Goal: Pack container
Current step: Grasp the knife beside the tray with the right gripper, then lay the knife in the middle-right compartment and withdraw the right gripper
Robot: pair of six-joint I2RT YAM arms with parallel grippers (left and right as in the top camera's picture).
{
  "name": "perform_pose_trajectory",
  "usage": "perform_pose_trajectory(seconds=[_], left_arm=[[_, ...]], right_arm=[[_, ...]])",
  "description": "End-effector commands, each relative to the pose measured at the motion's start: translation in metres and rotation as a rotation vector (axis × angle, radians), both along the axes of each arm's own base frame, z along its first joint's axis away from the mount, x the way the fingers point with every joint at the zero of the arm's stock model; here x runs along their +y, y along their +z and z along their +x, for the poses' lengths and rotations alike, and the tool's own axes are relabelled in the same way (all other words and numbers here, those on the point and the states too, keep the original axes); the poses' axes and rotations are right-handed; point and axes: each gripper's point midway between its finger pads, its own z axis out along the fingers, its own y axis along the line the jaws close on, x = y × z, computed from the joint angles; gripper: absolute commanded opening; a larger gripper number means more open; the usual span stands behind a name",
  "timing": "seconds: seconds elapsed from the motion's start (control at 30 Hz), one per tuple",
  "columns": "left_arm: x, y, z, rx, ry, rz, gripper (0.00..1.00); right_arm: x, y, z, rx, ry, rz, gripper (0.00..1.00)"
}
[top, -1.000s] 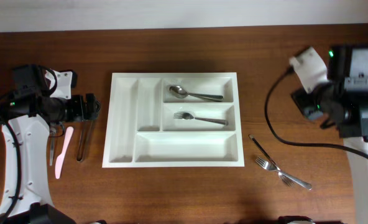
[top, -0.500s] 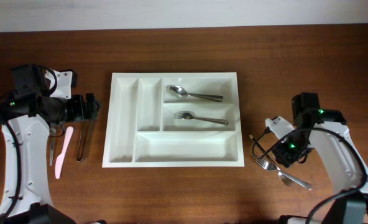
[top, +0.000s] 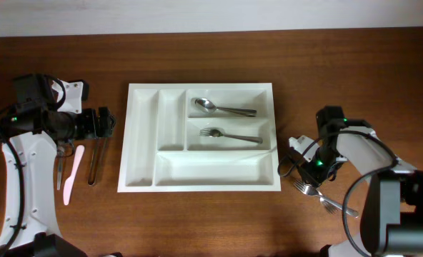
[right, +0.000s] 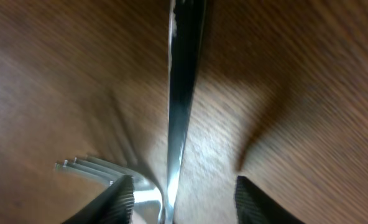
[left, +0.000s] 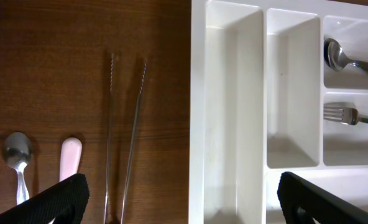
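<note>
1. The right fingers (right: 119, 199) stand open astride the handle of a fork (right: 181, 93), gripping nothing. A second fork (right: 97, 168) crosses it, its tines just beside one finger. Closing here could pinch both, or drag the second fork across the counter (top: 354, 86).
2. The handle is thin and lies flat on the wood, so the fingers may slip off it. The fork might also swing in the grip and strike a wall of the container (top: 143, 135).
3. The container lies between the two pairs of fingers, its nearest wall close to the right ones.
4. The left fingers (left: 59, 199) are spread wide and empty, with the tongs (left: 125, 124) and the container's left wall between them.
5. Count:
   - Three forks: two at the right fingers, a third fork (top: 229, 134) in the container.
   - Two spoons: a packed spoon (top: 222, 108) and a loose spoon (left: 16, 155) outside the left fingers.
   - One pair of tongs.
   - One pink utensil (left: 69, 158).
   - One container.
</note>
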Motion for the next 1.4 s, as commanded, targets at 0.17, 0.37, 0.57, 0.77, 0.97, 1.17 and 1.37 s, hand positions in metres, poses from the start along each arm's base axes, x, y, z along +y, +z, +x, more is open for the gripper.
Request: perform_pose_trajectory(seconds=[0.17,0.37,0.57,0.77,0.97,1.17,1.37], left_arm=[[0.000,0.008,0.003,-0.025,-0.015,0.001,0.99],[0.000,0.008,0.003,-0.025,-0.015,0.001,0.99],[0.000,0.008,0.003,-0.024,-0.015,0.000,0.99],[0.000,0.008,0.003,-0.025,-0.015,0.001,0.99],[0.000,0.008,0.003,-0.025,-0.015,0.001,0.99],[0.000,0.008,0.003,-0.025,-0.015,0.001,0.99],[0.000,0.008,0.003,-0.025,-0.015,0.001,0.99]], right_arm=[[0.004,-0.014,0.003,0.013,-0.018,0.010,0.41],[-0.002,-0.015,0.014,-0.032,-0.014,-0.021,0.13],[-0.008,-0.016,0.024,-0.074,-0.012,-0.059,0.04],[-0.016,-0.016,0.037,-0.126,-0.010,-0.102,0.04],[-0.029,-0.006,0.054,-0.175,-0.019,-0.174,0.04],[-0.025,0.055,0.110,-0.365,-0.051,-0.179,0.04],[0.020,0.117,0.147,-0.507,0.051,-0.150,0.04]])
